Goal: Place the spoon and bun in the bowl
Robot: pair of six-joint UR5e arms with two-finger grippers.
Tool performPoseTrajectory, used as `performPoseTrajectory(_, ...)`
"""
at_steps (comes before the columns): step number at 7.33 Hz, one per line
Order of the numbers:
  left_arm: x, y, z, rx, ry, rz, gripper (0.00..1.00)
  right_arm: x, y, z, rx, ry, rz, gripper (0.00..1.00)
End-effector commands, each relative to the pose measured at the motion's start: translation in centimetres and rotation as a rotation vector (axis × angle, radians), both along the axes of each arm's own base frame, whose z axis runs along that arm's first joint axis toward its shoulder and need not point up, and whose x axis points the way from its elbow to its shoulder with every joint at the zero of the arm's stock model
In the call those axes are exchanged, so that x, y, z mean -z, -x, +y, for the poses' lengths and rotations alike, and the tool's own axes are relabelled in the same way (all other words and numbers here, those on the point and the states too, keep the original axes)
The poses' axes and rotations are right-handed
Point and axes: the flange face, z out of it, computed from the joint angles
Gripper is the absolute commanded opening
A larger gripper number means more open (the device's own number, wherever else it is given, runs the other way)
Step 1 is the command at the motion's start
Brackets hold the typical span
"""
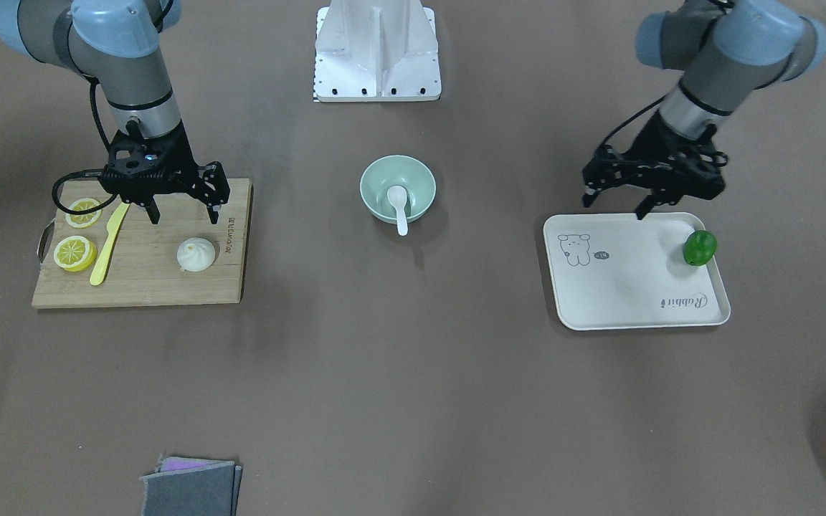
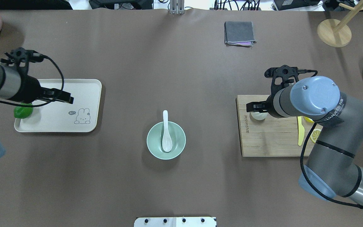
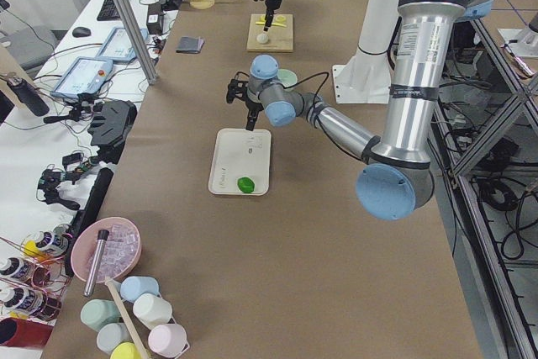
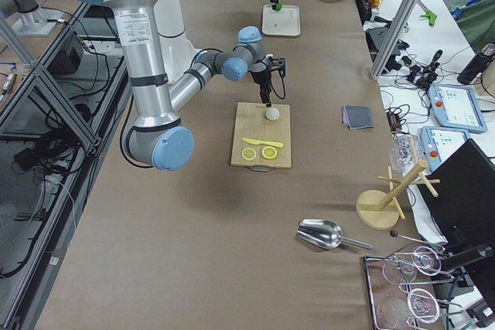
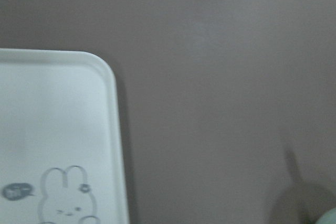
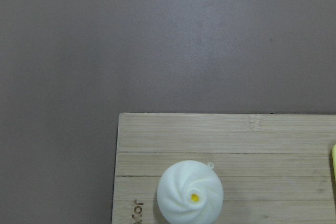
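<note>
The white spoon (image 1: 399, 205) lies in the mint-green bowl (image 1: 368, 188) at the table's middle, scoop down inside and handle over the rim; both show in the overhead view, the spoon (image 2: 165, 134) in the bowl (image 2: 150, 139). The white pleated bun (image 1: 196, 254) sits on the wooden cutting board (image 1: 162, 283) and shows in the right wrist view (image 6: 190, 192). My right gripper (image 1: 183, 212) is open and empty, hovering above the board just behind the bun. My left gripper (image 1: 616, 206) is open and empty above the back edge of the cream tray (image 1: 628, 294).
A yellow plastic knife (image 1: 108, 247) and two lemon slices (image 1: 74, 253) lie on the board beside the bun. A green lime (image 1: 700, 247) sits on the tray. A folded grey cloth (image 1: 191, 487) lies at the near table edge. The white robot base (image 1: 377, 50) stands behind the bowl.
</note>
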Motion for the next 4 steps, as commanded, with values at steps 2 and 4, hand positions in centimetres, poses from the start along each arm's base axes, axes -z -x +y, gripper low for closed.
performPoseTrajectory(2,-7.8,10.4,-1.0,-0.073,-0.090,-0.091,0.99,-3.6,2.7,-1.6,-0.004,-0.008,0.025,0.81)
performPoseTrajectory(4,-7.8,10.6,-1.0,-0.072,-0.091,-0.092,0.99,-5.3,4.1,-2.2,-0.006,-0.029,-0.002,0.75)
